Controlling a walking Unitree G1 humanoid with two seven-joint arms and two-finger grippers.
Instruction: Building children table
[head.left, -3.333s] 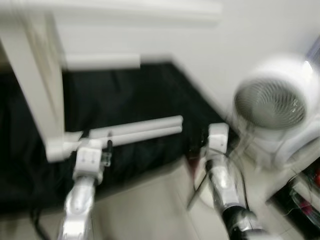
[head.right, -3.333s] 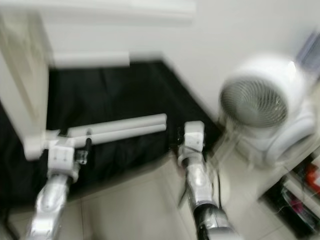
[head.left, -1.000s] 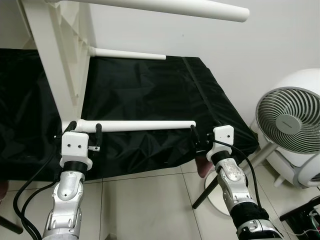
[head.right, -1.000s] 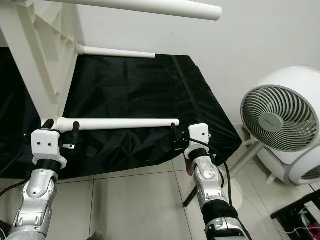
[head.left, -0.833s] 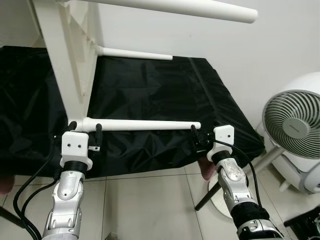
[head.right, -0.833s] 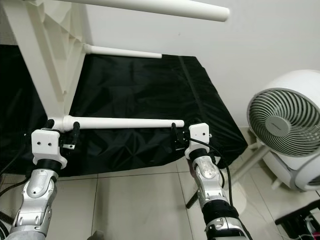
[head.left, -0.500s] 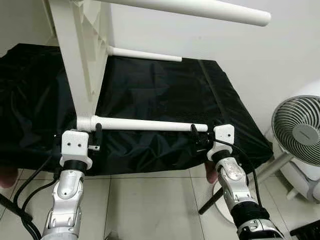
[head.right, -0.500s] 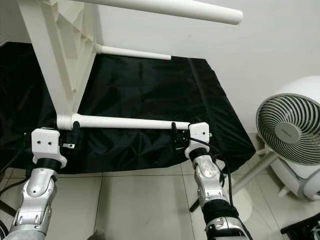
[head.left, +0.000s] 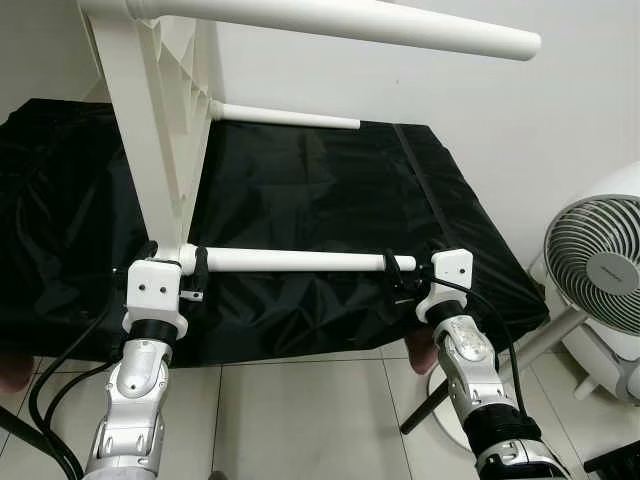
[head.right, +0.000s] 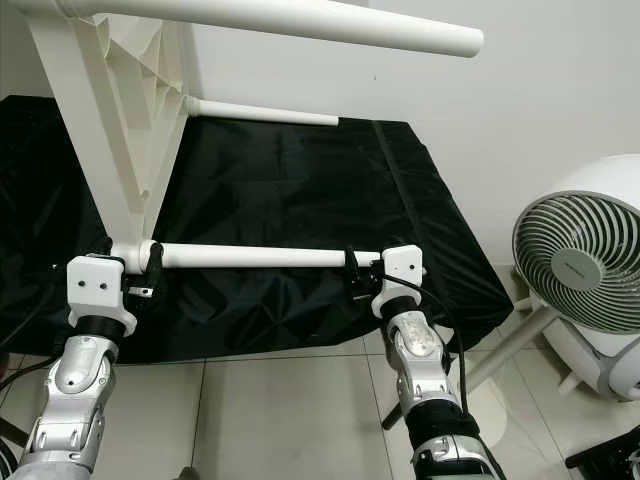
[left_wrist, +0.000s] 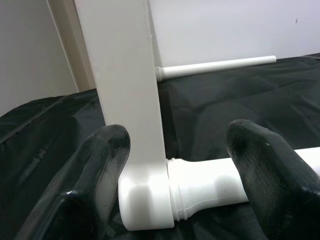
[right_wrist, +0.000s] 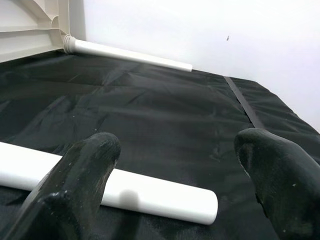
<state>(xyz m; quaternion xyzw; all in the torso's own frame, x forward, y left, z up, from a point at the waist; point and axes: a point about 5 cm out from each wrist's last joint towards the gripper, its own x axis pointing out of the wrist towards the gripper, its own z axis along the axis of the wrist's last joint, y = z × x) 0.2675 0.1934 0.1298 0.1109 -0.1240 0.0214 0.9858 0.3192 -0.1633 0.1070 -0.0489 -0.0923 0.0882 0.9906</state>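
The white table frame (head.left: 150, 150) is standing tipped on its edge over a surface draped in black cloth (head.left: 300, 200), with three legs showing screwed in and sticking out sideways. The lowest leg (head.left: 290, 261) is lying level just above the cloth, its collar seated in the corner socket (left_wrist: 145, 200). The left end effector (head.left: 178, 272) is straddling that socket with fingers spread, not visibly pressing on it. The right end effector (head.left: 395, 275) is bracketing the leg's free end (right_wrist: 200, 206), also spread, with a gap only on the right side. By my judgement the legs are largely fitted, and what is remaining is tightening and turning the table upright. A white fan (head.left: 600, 270) on its stand is crowding the right side, close to the right arm.
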